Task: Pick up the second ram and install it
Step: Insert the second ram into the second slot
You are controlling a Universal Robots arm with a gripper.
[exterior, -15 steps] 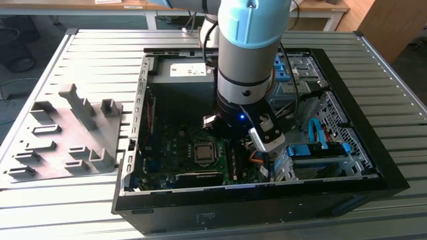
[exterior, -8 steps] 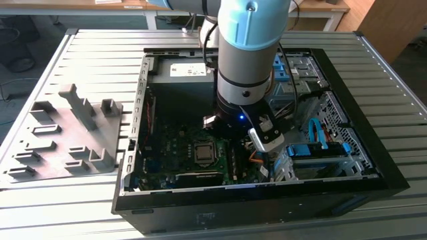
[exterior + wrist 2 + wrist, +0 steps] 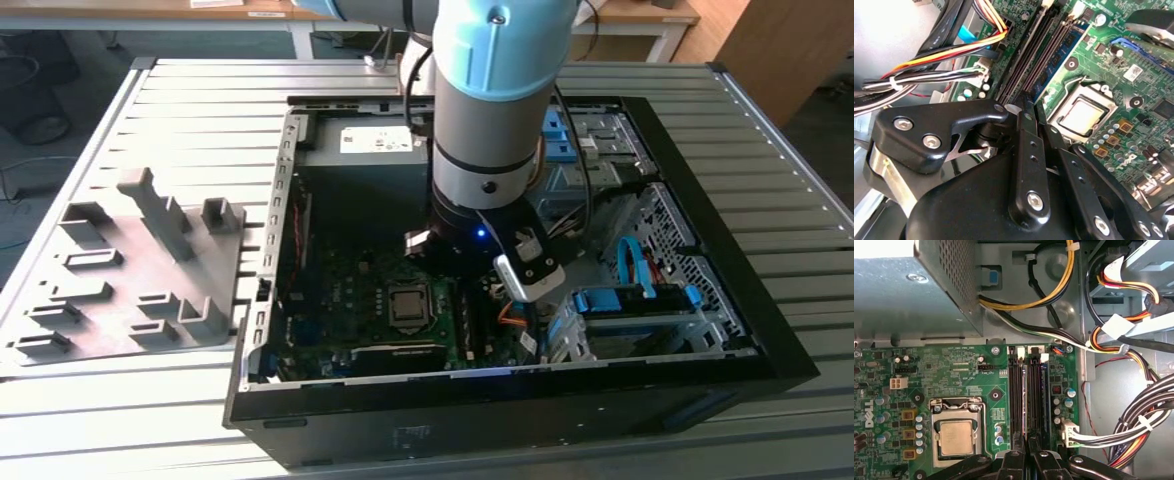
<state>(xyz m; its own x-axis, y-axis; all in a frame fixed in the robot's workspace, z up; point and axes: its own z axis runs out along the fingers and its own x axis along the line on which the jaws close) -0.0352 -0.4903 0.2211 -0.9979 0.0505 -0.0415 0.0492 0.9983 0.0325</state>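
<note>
Center of the exterior view: arm (image 3: 494,100) plunged upright into an open computer case (image 3: 787,350) on a slatted table (image 3: 200,100).

Its wrist blocks the memory slots (image 3: 1015,390) from outside, and the case's near wall is just above the frame's bottom. Over the motherboard (image 3: 969,375), the gripper (image 3: 1029,452) sits right at the slots' end; whether it is parted or clamping is unclear. A blue-green ram (image 3: 1056,55) stands seated in the slot nearest the cables (image 3: 1134,425), just beside the gripper.
</note>
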